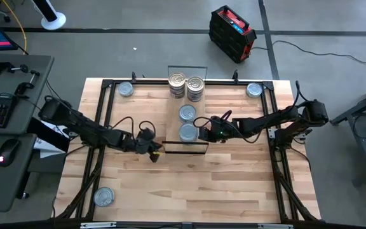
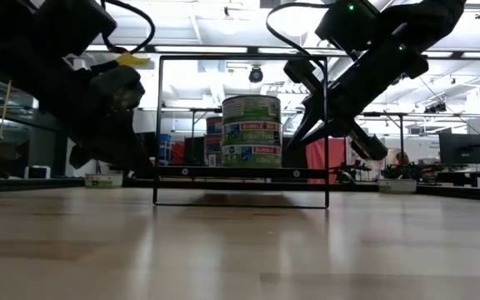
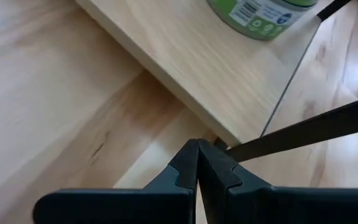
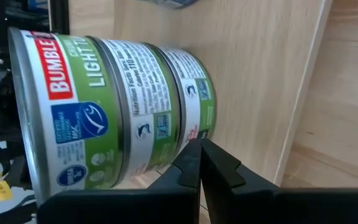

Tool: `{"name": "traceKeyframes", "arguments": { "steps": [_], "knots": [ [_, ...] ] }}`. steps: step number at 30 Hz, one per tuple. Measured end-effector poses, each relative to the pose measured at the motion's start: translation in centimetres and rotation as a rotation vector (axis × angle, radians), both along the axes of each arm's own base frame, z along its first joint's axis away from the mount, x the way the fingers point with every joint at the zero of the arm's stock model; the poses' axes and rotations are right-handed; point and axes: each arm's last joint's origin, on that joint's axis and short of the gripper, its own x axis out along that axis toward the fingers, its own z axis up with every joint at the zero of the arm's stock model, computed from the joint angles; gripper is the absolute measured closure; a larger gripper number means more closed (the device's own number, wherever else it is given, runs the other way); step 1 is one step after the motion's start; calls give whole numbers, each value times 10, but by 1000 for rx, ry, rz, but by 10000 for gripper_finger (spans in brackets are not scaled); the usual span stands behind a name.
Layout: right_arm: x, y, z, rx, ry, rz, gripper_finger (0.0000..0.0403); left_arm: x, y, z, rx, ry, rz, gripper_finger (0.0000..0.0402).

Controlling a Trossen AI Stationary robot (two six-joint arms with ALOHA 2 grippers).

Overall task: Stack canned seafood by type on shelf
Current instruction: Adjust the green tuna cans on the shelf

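Jaws shut, right wrist shows tuna labels

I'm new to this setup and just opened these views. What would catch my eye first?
The shelf at the table's middle, carrying stacked tins at its far end and one blue-grey-topped stack and a single blue-grey-topped tin nearer. Both shut grippers meet at its near end: the left gripper beside its corner, the right gripper against the green-labelled stack.

Tins: green labels, red band, white lettering, blue patch; pale blue-grey tops; two silver-gold lids. Shelf: light wood, thin black wire frames. Counter: pale wood planks. Tools black.
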Motion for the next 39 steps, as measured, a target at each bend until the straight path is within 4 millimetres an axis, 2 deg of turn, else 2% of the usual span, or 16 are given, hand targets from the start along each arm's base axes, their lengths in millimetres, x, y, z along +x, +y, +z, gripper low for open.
{"name": "traceKeyframes", "arguments": {
  "steps": [7, 13, 20, 26, 34, 39],
  "knots": [
    [-1, -1, -1, -7, 16, -33, 403, 5, -2, -7, -19, -3, -15, 401],
    [-1, -2, -2, -12, 20, -54, 403, 8, -3, -4, -19, -43, -34, 401],
    [5, 0, -16, 4, 35, -65, 403, 10, -2, -3, 24, -54, -67, 401],
    [11, 2, -20, 11, -5, -57, 403, 11, -2, -1, 18, -79, -67, 401],
    [12, 3, -20, 6, -10, -18, 403, 12, -2, 0, 9, -87, -71, 401],
    [4, 0, -3, -41, -14, 21, 403, 3, -1, 6, 2, -37, -97, 401]
  ]
}}
